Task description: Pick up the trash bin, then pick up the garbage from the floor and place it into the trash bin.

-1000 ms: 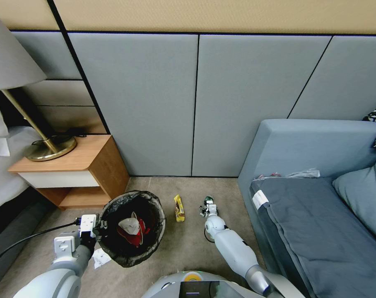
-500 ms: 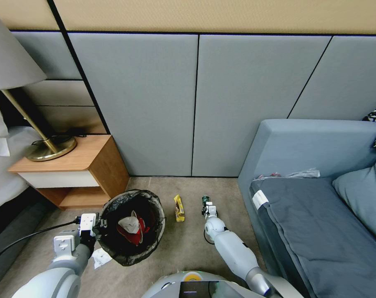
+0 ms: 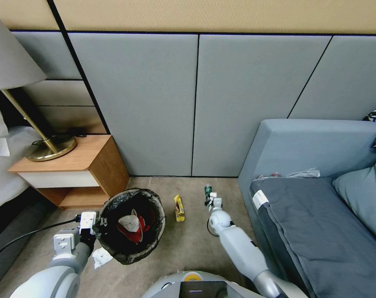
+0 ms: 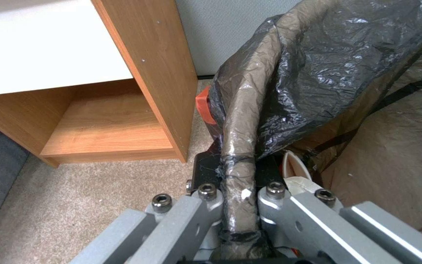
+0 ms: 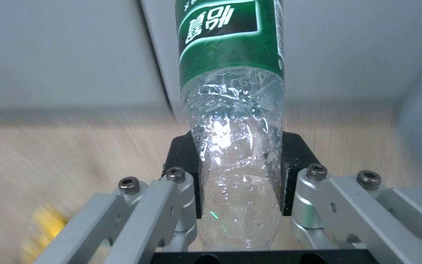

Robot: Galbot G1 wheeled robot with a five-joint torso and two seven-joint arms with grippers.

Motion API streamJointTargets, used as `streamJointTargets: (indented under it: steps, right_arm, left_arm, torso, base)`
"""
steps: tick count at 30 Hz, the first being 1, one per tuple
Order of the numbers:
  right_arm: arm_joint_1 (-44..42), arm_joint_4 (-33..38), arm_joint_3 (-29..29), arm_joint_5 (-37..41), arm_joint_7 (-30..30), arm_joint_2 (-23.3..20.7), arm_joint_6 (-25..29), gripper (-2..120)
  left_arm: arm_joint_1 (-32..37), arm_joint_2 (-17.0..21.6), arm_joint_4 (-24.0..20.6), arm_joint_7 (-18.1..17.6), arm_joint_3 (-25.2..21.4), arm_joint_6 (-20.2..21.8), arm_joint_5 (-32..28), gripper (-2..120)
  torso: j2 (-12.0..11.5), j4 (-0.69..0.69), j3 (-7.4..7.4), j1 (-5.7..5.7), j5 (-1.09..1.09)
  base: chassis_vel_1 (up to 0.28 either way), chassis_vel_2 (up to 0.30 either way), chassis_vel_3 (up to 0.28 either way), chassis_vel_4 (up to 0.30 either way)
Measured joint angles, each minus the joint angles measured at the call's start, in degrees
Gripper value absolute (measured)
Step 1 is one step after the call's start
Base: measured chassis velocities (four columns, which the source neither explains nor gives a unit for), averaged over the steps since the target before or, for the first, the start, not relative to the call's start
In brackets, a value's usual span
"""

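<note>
Left gripper (image 3: 97,225): pinching trash bin (image 3: 132,225) rim at its 9 o'clock; bin off floor.
Right gripper (image 3: 210,198): clamped on clear bottle (image 5: 233,121), green label, at 2 o'clock from bin.
Yellow wrapper (image 3: 179,207): on carpet between bin and bottle.

A wooden side table (image 3: 84,165) is set by the grey wall (image 3: 196,103). A lamp (image 3: 30,120) with a gold base is placed on top of it. A blue sofa (image 3: 320,198) is seen on the right, on the beige carpet (image 3: 188,244).
</note>
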Motion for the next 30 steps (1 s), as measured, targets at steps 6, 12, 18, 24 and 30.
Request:
streamJointTargets:
  steps: [6,12,18,24,30]
  right_arm:
    - [0.03,11.51,0.20,2.77,-2.99,-7.04,-2.56,22]
    - [1.91,21.54,-3.58,5.55,-5.85,-11.97,-4.03,22]
    - [4.22,26.79,-7.37,8.96,-9.16,-14.29,-5.12,22]
    - [8.00,29.94,-11.94,11.89,-11.27,-15.94,-5.30,22]
    - [12.22,31.50,-19.83,13.24,-12.46,-15.30,-4.88,22]
  left_arm:
    - [0.08,0.30,0.00,-0.59,0.33,0.11,-0.60,1]
    - [-0.28,0.92,0.00,-0.69,0.42,0.18,-0.86,1]
    - [-0.51,1.53,0.00,-0.84,0.64,0.27,-0.97,1]
    - [-0.64,1.75,0.00,-1.07,1.09,0.33,-1.01,1]
    - [-1.06,2.32,0.00,-1.18,1.49,0.42,-0.99,1]
  torso:
    - [0.00,-0.01,0.00,0.00,0.00]
    - [0.00,0.01,0.00,0.00,-0.01]
    - [0.00,0.00,0.00,0.00,-0.01]
    - [0.00,0.00,0.00,0.00,-0.01]
    - [0.00,0.00,0.00,0.00,-0.02]
  base:
    - [0.000,0.000,0.000,0.000]
    - [0.000,0.000,0.000,0.000]
    - [0.000,0.000,0.000,0.000]
    - [0.000,0.000,0.000,0.000]
    - [0.000,0.000,0.000,0.000]
